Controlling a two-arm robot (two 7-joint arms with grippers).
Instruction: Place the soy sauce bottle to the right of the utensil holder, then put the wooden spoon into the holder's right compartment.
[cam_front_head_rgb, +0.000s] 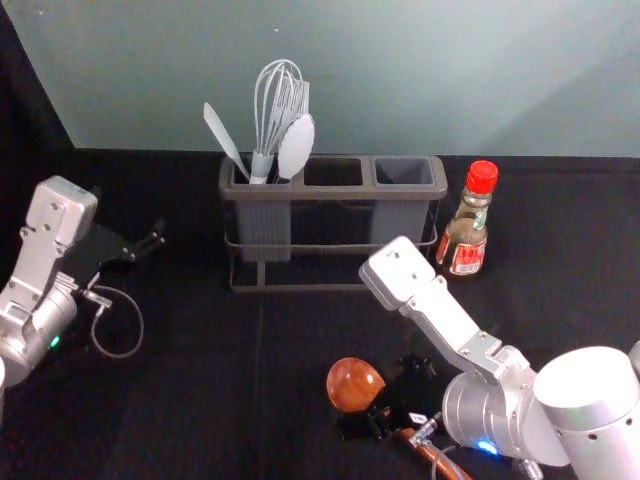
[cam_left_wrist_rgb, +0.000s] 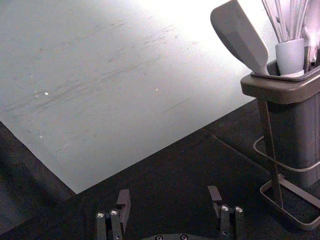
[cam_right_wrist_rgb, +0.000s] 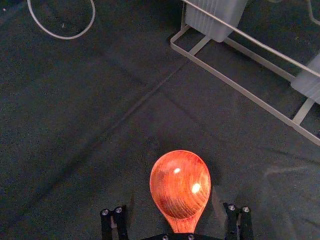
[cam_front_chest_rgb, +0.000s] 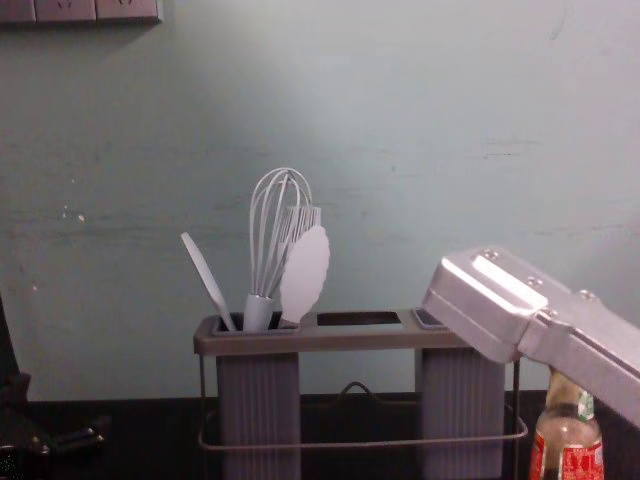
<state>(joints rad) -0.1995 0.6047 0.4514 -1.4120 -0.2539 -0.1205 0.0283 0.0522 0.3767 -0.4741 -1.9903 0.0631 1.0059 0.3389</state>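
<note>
The soy sauce bottle (cam_front_head_rgb: 468, 225) stands upright just right of the utensil holder (cam_front_head_rgb: 335, 175); the chest view shows the bottle (cam_front_chest_rgb: 567, 445) partly behind the right arm. The wooden spoon (cam_front_head_rgb: 354, 384) lies on the table in front of the holder. My right gripper (cam_front_head_rgb: 387, 402) is over the spoon, and in the right wrist view the right gripper (cam_right_wrist_rgb: 176, 216) is open with the spoon (cam_right_wrist_rgb: 180, 185) between its fingers, gaps on both sides. Left of the holder is my left gripper (cam_front_head_rgb: 150, 243); in the left wrist view the left gripper (cam_left_wrist_rgb: 169, 197) stands open and empty.
A whisk (cam_front_head_rgb: 272, 110), a white spatula (cam_front_head_rgb: 224, 138) and other white utensils stand in the holder's left compartment. Its middle opening and right compartment (cam_front_head_rgb: 404, 172) hold nothing visible. A wall (cam_front_head_rgb: 400, 80) rises behind the black-covered table (cam_front_head_rgb: 190, 400).
</note>
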